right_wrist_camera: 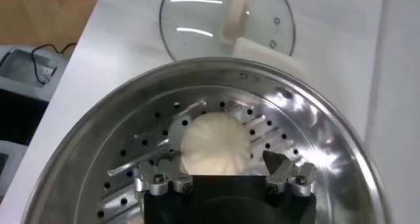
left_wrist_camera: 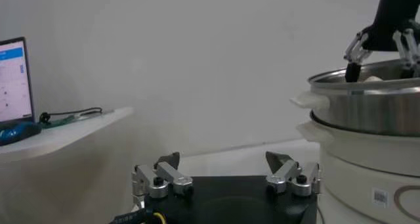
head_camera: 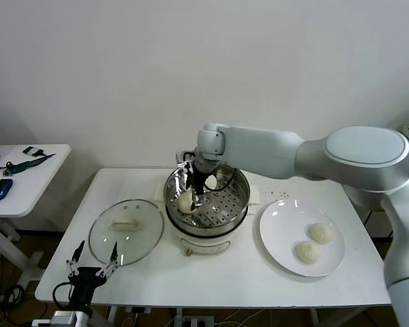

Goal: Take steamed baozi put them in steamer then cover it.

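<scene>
The steamer point(head_camera: 240, 185) stands mid-table on its cream cooker base. Two baozi point(head_camera: 185, 202) lie on its perforated bottom, one on the left side and one at the back. My right gripper point(head_camera: 200, 190) hangs inside the basket just above the left baozi. In the right wrist view the gripper point(right_wrist_camera: 220, 165) is open with its fingers point(right_wrist_camera: 274, 163) on either side of the baozi point(right_wrist_camera: 214, 142), which rests on the steamer floor point(right_wrist_camera: 321, 140). Two more baozi point(head_camera: 320, 232) point(head_camera: 307, 252) lie on the white plate point(head_camera: 278, 228). The cover point(head_camera: 126, 230) lies flat on the table left of the steamer. My left gripper point(head_camera: 93, 261) is open and empty at the table's front left edge.
A side table point(head_camera: 34, 170) at the far left carries a blue mouse point(head_camera: 0, 189) and cables. The left wrist view shows my left gripper point(left_wrist_camera: 226, 161) raised, with the steamer off to the right. The wall stands close behind the table.
</scene>
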`<move>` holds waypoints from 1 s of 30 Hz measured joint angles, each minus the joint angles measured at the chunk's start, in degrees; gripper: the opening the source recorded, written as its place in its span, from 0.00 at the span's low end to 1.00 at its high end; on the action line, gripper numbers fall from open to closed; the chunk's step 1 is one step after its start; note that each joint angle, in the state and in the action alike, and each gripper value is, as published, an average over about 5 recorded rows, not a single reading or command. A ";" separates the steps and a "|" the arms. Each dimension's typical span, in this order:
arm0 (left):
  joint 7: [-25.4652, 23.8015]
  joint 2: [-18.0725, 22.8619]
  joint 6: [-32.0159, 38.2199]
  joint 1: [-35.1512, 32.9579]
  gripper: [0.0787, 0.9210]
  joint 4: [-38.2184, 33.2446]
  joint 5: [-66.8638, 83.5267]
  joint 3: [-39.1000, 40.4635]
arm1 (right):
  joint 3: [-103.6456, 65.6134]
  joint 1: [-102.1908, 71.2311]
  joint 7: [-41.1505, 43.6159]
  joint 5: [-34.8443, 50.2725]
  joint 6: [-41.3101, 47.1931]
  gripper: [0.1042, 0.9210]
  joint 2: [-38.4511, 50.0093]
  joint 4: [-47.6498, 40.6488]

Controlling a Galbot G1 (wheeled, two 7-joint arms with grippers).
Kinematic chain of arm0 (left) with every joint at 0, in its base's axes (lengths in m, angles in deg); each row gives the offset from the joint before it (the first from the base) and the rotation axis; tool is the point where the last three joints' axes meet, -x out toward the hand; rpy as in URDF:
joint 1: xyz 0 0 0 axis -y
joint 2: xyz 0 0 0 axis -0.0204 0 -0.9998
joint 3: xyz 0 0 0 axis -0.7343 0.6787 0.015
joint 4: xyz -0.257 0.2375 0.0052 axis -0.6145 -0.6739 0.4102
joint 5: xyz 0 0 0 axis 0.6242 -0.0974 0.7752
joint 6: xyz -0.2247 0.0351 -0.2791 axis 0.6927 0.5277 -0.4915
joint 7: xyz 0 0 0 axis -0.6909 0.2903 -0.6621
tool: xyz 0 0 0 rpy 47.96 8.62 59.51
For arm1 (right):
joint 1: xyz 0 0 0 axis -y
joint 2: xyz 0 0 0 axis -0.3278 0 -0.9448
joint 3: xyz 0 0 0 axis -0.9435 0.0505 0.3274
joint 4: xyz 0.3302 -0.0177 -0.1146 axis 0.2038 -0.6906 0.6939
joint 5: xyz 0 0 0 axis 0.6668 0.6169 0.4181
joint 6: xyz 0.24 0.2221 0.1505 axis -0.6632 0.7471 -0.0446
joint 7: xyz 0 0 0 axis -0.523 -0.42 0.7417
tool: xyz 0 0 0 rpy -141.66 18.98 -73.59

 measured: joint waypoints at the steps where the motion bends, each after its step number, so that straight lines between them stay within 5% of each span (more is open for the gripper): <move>1: 0.01 0.01 0.00 -0.06 0.88 0.01 -0.02 0.02 | -0.03 0.83 0.34 -0.03 -0.14 0.88 1.11 0.82; 20: 0.41 1.08 -0.71 -0.93 0.88 -1.15 -0.99 0.41 | 0.09 5.63 3.42 -12.98 -2.53 0.88 33.93 22.83; 30: 0.50 1.59 -0.78 -2.04 0.88 -2.30 -1.36 -0.23 | -3.81 -5.47 2.87 -24.31 -3.81 0.88 44.93 26.34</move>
